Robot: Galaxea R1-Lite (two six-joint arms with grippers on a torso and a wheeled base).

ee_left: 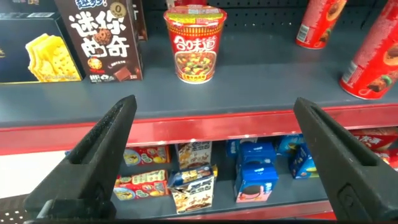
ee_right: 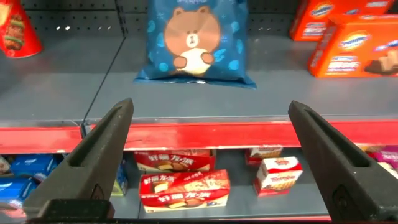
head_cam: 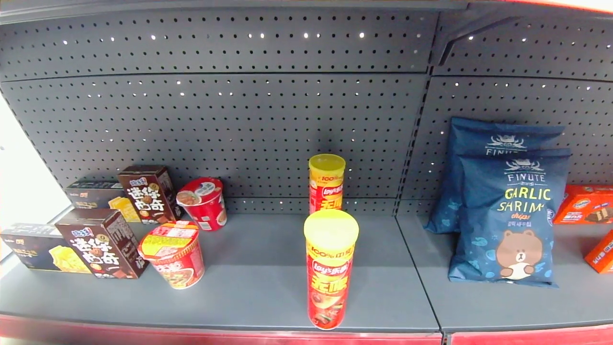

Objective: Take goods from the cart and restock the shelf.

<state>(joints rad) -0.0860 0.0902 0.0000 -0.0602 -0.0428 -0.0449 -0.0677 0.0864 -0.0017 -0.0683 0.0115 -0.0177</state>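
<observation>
The left gripper holds its jaws spread wide and empty, just in front of the shelf edge. Straight beyond the gap stands a red cup of noodles. A brown cookie box is close beside it, and a red chip can stands out past the other jaw. The right gripper is likewise parted, with nothing between its jaws. Ahead of its gap sits a blue snack bag, and orange boxes lie farther along the same shelf. Beneath both sets of jaws a lower tier carries what look like biscuit boxes, though it is too dim to be sure.
</observation>
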